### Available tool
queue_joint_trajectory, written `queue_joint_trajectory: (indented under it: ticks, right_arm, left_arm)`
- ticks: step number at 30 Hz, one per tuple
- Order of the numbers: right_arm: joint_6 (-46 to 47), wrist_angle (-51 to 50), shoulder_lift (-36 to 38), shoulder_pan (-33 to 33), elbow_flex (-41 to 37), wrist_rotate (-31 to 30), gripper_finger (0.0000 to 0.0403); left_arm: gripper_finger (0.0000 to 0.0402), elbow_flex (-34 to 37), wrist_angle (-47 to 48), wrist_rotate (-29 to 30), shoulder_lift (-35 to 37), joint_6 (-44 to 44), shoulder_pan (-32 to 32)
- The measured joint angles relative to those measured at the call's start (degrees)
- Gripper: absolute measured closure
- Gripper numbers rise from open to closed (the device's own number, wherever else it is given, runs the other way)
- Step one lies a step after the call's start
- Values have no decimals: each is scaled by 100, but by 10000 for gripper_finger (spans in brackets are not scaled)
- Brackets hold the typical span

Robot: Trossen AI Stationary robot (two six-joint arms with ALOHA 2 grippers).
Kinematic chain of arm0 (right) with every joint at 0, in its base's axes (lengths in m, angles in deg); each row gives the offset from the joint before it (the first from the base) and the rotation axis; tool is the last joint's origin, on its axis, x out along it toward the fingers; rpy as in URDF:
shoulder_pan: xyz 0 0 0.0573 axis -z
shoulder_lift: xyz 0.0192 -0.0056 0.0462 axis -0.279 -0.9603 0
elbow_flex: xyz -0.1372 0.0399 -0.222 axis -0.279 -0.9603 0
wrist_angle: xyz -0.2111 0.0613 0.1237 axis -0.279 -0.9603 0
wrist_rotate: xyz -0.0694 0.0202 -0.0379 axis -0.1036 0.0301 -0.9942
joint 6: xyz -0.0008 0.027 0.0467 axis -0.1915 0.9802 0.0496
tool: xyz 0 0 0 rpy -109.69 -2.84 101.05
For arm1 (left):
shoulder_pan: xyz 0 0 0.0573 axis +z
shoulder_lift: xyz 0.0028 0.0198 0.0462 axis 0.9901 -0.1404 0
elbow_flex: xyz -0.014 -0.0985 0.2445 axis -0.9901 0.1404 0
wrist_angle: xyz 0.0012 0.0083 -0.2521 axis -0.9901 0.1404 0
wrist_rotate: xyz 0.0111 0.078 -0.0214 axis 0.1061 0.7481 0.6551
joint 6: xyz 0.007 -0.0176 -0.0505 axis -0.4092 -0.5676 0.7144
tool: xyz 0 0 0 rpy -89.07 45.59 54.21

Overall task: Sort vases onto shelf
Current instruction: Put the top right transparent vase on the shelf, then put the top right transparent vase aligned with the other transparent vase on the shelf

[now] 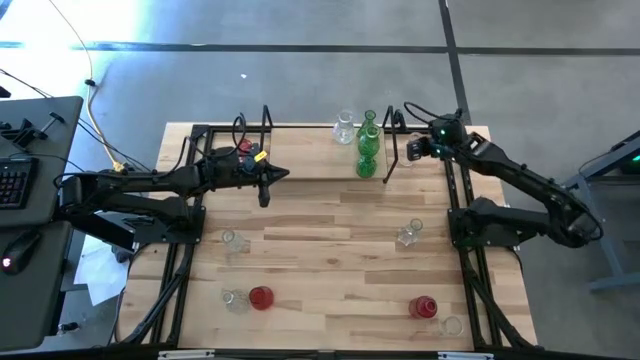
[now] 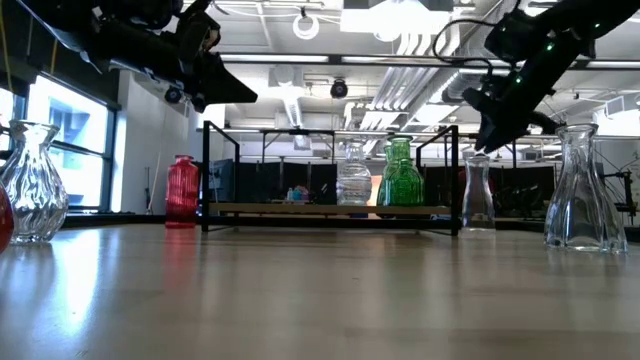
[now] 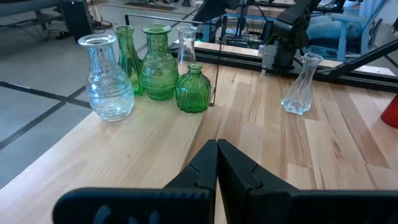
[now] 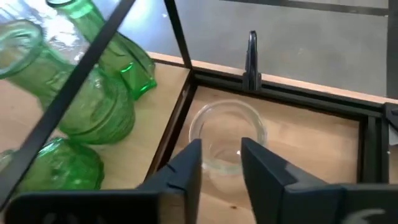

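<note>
The shelf [image 1: 310, 170] lies along the table's far side. On its right part stand a clear vase [image 1: 345, 128] and several green vases [image 1: 367, 160], which the left wrist view shows in a group [image 3: 157, 62]. My right gripper [image 4: 221, 163] is open, its fingers just above the mouth of a clear vase [image 4: 227, 134]. That vase [image 2: 478, 195] stands on its base just outside the shelf's right wire frame [image 4: 180, 37]. My left gripper [image 3: 217, 158] is shut and hovers over the shelf's left part [image 1: 268, 178].
Loose vases stand on the tabletop: clear ones [image 1: 232, 240] [image 1: 235, 298] [image 1: 408, 235] [image 1: 452, 325] and red ones [image 1: 261, 297] [image 1: 424, 307]. Another red vase [image 2: 182, 190] stands by the shelf's left end. Bare wood lies in the table's middle [image 1: 330, 250].
</note>
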Motion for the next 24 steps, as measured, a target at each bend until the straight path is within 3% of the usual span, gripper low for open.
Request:
queue_joint_trajectory:
  ticks: [8, 11, 24]
  right_arm:
    - [83, 197, -337, 31, 63, -177, 165]
    - [41, 99, -337, 28, 111, -174, 130]
    - [-273, 64, -158, 28, 125, -354, 121]
  left_arm:
    - [401, 0, 16, 0, 0, 20, -1]
    - [402, 0, 17, 0, 0, 20, -1]
    - [402, 0, 17, -1, 0, 22, -1]
